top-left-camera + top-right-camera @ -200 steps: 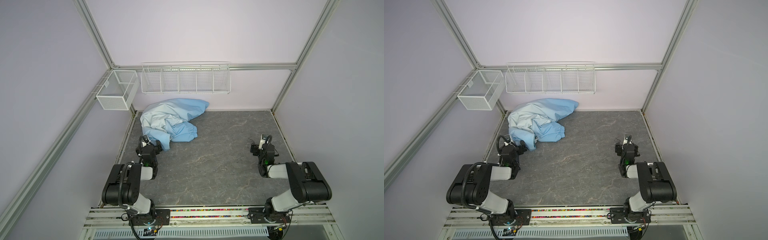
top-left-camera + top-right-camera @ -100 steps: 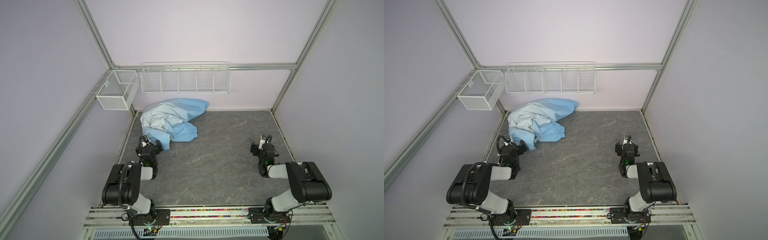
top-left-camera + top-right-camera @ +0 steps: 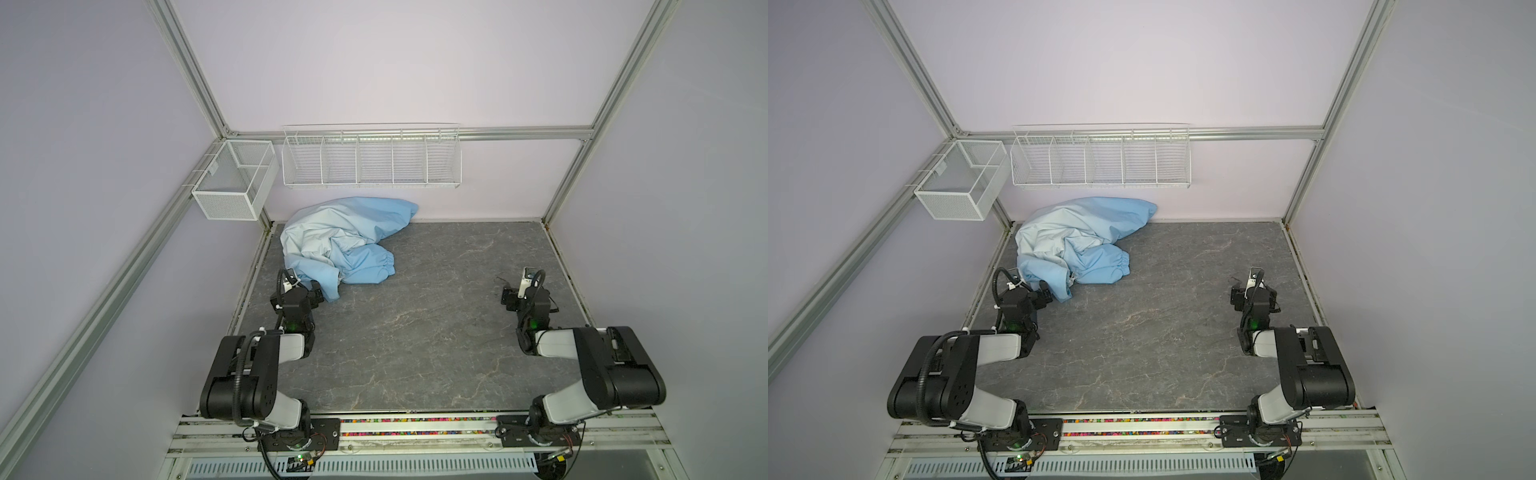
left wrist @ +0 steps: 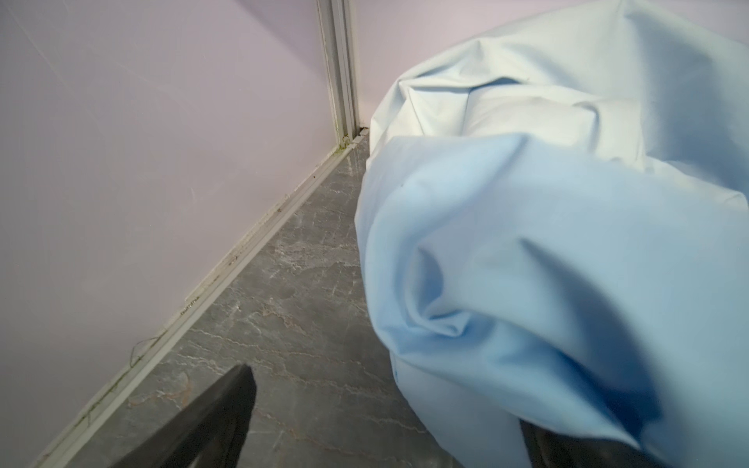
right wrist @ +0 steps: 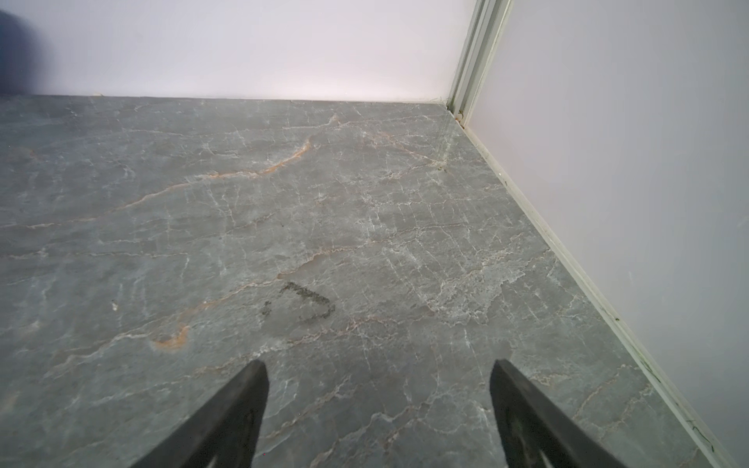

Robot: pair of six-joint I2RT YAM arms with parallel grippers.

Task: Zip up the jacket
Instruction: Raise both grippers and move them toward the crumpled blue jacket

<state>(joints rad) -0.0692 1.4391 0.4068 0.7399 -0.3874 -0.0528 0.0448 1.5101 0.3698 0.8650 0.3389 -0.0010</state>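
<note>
The jacket [image 3: 345, 241] lies in a crumpled heap on the grey marbled table [image 3: 415, 340], directly below the left half of the long wire rack [image 3: 372, 156] and pushed up against the wall the rack hangs on. In both top views its part nearest the rack's left end is pale, almost white, while the folds further out from the rack are a clearer blue [image 3: 1079, 245]. A sleeve with a gathered cuff [image 3: 384, 264] sticks out from the heap on the side away from the rack. The left gripper [image 3: 309, 286] sits below the rack's left end, at the heap's edge farthest from the rack. Its jaws are spread wide. In the left wrist view one finger [image 4: 227, 409] stands over bare table, and the other is partly covered by an overhanging fold of the jacket [image 4: 547, 243] — nothing is pinched between them. The right gripper [image 3: 515, 291] is out beyond the rack's right end, about as far from the rack as the left gripper and well apart from the jacket. Its jaws are spread too, and the right wrist view shows only bare table between its two fingers [image 5: 239, 405]. A small mesh basket [image 3: 235, 183] hangs just beside the rack's left end.
</note>
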